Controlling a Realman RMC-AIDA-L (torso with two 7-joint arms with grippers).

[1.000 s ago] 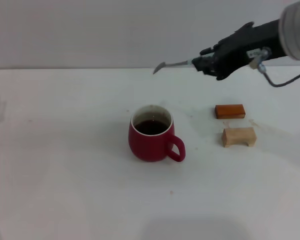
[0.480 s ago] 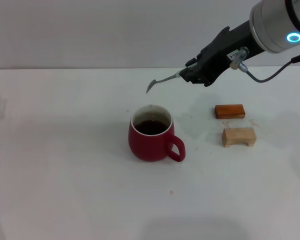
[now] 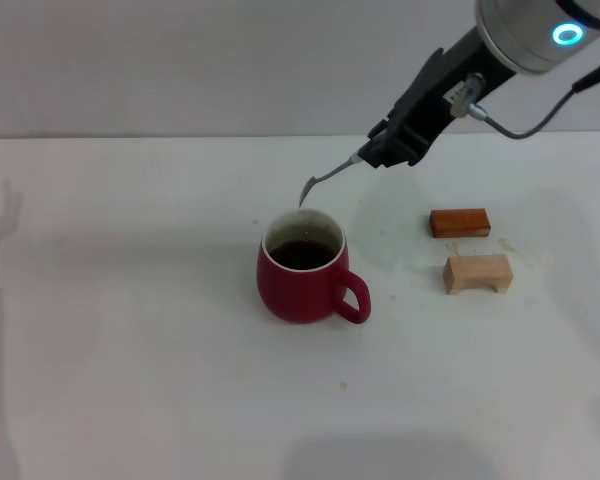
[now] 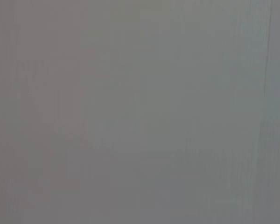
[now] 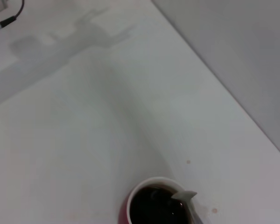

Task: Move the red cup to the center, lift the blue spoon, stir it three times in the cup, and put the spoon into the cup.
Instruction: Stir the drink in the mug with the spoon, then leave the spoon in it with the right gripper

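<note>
1. One arm is working: the right gripper (image 3: 378, 157) is hanging in the air behind and to the right of the cup (image 3: 302, 267), its jaws closed around the handle end of the spoon (image 3: 328, 180).
2. The spoon is slanting down and to the left from the gripper, its grey bowl hovering just over the far rim of the cup; I cannot tell whether it is touching the rim.
3. In the right wrist view the spoon (image 5: 185, 201) is showing its bowl above the dark liquid at the cup's (image 5: 151, 205) white inner edge.
4. The cup is standing upright near the middle of the table (image 3: 130, 330), its handle pointing toward the front right, dark liquid sitting inside.
5. Two small blocks are lying to the right of the cup, well apart from it: an orange block (image 3: 460, 222) farther back and a pale wooden block (image 3: 478, 273) just in front of it.
6. The left wrist view is showing only a plain grey surface, and the left arm is not appearing in the head view.
</note>
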